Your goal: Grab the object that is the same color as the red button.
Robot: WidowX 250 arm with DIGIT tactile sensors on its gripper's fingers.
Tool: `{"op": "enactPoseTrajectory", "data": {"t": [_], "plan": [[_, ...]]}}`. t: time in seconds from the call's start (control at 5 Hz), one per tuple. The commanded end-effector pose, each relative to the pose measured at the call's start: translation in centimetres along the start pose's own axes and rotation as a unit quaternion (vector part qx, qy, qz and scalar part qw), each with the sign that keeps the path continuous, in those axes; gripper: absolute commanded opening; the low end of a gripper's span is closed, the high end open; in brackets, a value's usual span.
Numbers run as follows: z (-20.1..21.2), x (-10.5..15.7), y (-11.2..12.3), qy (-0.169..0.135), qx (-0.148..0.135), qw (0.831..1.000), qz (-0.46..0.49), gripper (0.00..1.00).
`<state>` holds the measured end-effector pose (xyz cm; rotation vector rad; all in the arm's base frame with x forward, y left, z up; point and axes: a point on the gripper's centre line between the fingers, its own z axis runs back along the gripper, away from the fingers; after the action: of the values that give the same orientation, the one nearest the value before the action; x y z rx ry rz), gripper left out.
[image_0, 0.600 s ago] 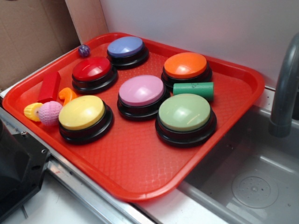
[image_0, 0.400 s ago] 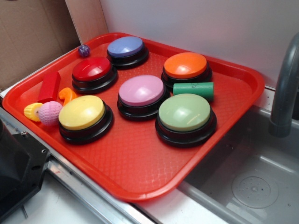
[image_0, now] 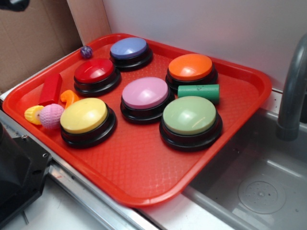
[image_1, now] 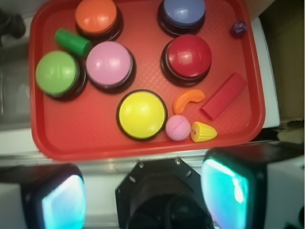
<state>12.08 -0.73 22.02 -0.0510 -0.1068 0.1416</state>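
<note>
**Desk:** Hovering high above the scene, is the end effector [image_1: 143,195] clear of everything?

**Photographer:** Yes. In the wrist view its two fingers [image_1: 228,191] frame the lower edge, spread wide apart with nothing between them, well above the red tray [image_0: 144,177]. In the exterior view only a dark sliver of the arm shows at the top left corner.

**Desk:** Where is the red block [image_0: 51,89]?

**Photographer:** It lies flat near the tray's left rim in the exterior view, untouched, just beside the orange curved toy [image_0: 69,97] and near the red button [image_0: 95,73]. In the wrist view the same block [image_1: 223,96] sits at an angle toward the right rim, below and right of the button [image_1: 189,56].

**Desk:** What else is on the tray?

**Photographer:** Five more dome buttons: blue [image_0: 128,49], orange [image_0: 190,68], pink [image_0: 145,94], yellow [image_0: 84,116] and green [image_0: 190,116]. A green cylinder [image_0: 199,91] lies between the orange and green buttons. A pink ball [image_0: 51,115] and a yellow corn toy [image_0: 33,114] rest by the yellow button, and a small purple ball [image_0: 86,51] sits at the far corner. A sink [image_0: 259,187] and grey faucet [image_0: 293,91] stand to the right.
</note>
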Motion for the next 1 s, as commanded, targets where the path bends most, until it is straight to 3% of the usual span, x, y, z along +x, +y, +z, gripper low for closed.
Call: {"op": "enactPoseTrajectory", "data": {"t": [0.0, 0.2, 0.4, 0.6, 0.8], "plan": [[-3.8, 2.6, 4.4, -0.003, -0.012, 0.987, 0.163, 1.00], [-5.7, 3.6, 6.6, -0.008, -0.003, 0.974, 0.226, 1.00], [-9.3, 4.6, 9.9, -0.010, 0.021, 0.944, 0.330, 1.00], [-11.6, 5.2, 11.9, -0.015, 0.044, 0.920, 0.389, 1.00], [-13.5, 5.6, 13.7, -0.041, 0.059, 0.892, 0.446, 1.00]]}}
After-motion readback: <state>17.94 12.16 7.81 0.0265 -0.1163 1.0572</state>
